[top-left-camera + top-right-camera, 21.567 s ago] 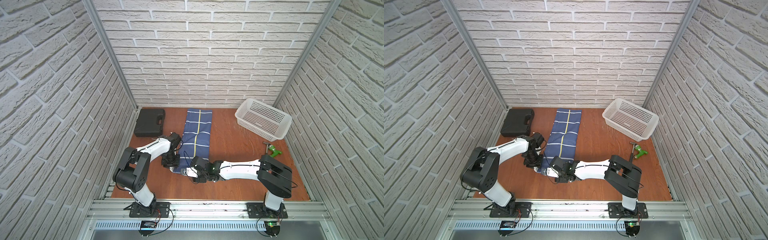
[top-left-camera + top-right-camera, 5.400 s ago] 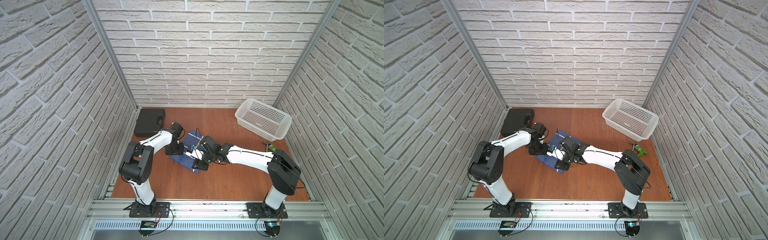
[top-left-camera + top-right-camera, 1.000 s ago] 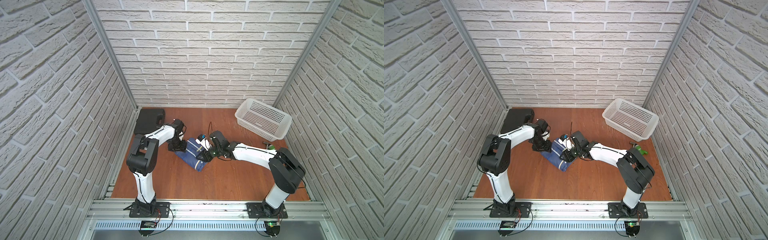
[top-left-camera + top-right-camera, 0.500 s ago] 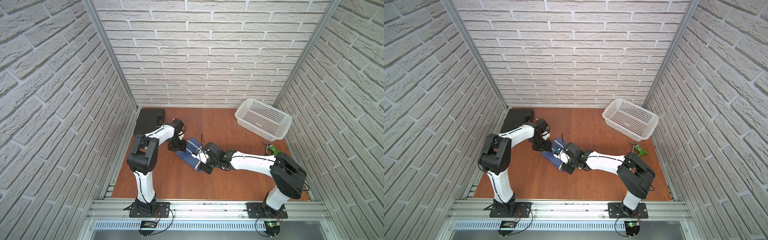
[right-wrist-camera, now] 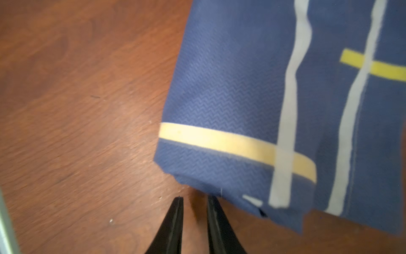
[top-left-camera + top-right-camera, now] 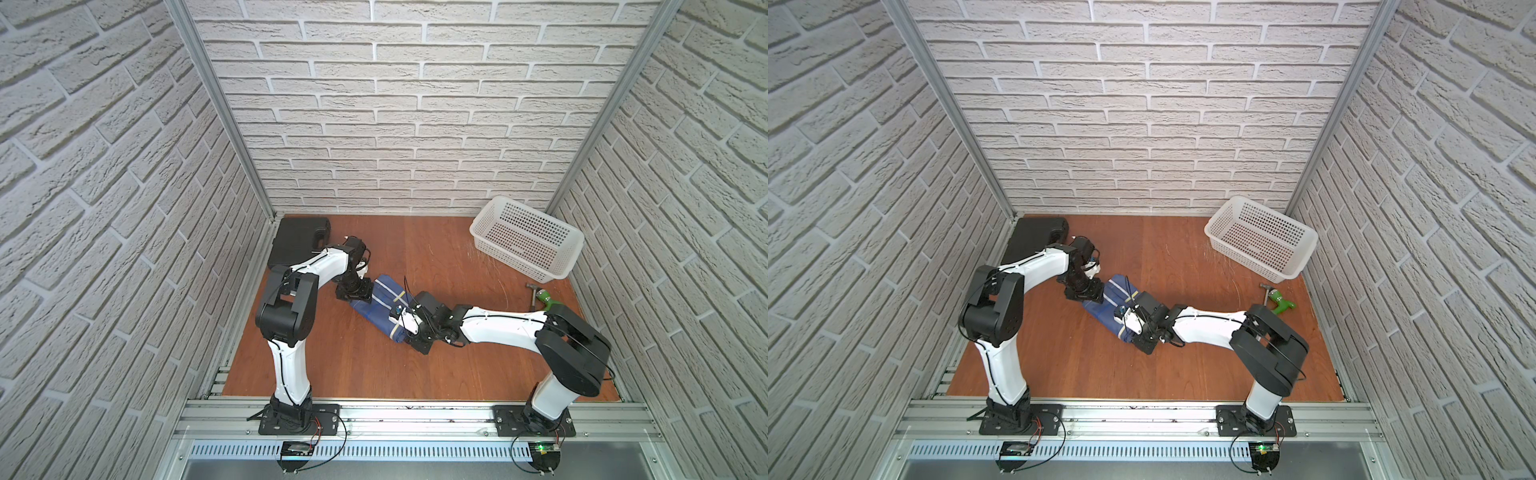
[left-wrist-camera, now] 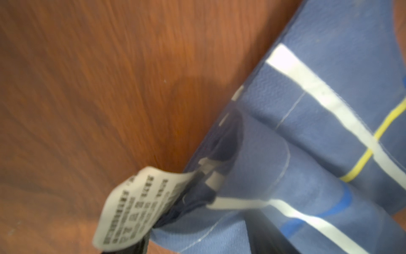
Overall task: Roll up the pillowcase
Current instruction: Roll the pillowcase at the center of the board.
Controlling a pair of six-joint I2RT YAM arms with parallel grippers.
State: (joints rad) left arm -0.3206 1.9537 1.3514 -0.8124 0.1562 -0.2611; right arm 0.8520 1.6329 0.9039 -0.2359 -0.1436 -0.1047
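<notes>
The pillowcase [image 6: 380,305] lies rolled into a short bundle, slantwise on the table [image 6: 365,374], between the two grippers and well apart from the basket [image 6: 525,243] and the case [image 6: 297,245]. The left gripper [image 6: 357,291] sits at the roll's far end, where its wrist view shows cloth and a label [image 7: 136,209] close up, but I cannot tell whether it clasps the cloth. The right gripper [image 5: 193,203] is at the near end, just beside the cloth's corner, jaws almost together with bare table in the narrow gap, holding nothing.
</notes>
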